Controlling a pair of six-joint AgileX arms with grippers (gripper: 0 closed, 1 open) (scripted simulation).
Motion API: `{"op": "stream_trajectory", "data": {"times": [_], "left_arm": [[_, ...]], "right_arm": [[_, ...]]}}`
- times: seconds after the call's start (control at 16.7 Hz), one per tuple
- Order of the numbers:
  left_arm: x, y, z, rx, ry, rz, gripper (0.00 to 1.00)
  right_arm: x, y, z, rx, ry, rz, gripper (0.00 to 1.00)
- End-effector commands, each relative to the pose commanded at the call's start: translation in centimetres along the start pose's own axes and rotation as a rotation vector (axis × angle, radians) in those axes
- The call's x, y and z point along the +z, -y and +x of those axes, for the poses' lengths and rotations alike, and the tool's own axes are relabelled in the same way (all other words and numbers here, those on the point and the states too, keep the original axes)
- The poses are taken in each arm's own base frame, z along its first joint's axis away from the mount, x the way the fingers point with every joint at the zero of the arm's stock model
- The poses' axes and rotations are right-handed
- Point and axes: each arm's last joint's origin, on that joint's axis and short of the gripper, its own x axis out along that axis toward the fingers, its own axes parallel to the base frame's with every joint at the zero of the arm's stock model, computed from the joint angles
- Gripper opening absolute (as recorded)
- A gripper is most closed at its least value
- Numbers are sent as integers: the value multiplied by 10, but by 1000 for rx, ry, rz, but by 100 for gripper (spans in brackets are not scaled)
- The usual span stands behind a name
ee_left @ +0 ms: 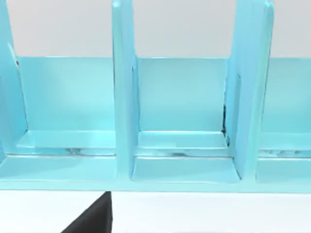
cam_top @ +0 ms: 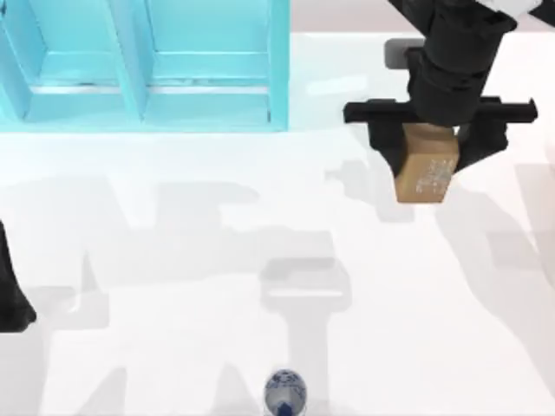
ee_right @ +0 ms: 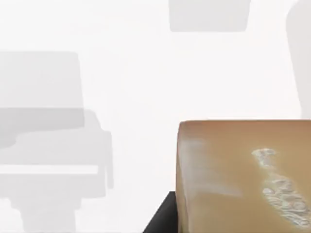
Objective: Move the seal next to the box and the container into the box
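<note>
**Seal held right of box**

The white table (cam_top: 173,260) carries arm shadows. The light-blue box (cam_top: 147,61) with upright dividers stands at rear left. The right gripper (cam_top: 427,147) clamps the seal (cam_top: 425,169), right of the box. The container (cam_top: 285,392) rests at the front edge, unobstructed. The left arm (cam_top: 10,295) is parked at the left edge.
</note>
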Motion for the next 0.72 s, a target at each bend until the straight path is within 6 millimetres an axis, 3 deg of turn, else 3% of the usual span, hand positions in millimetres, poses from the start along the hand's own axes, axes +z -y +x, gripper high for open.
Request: {"op": "stream_trajectory", "data": {"times": [0.36,0.48,0.72], "left_arm": [[0,0,0,0,0,0,100],[0,0,0,0,0,0,100],[0,0,0,0,0,0,100]], "right_arm": [[-15,106,-12,-7,-7,1,0],[-19,120,-13,-7,-8,2,0],[-19,119,-12,-9,-13,0,0]]}}
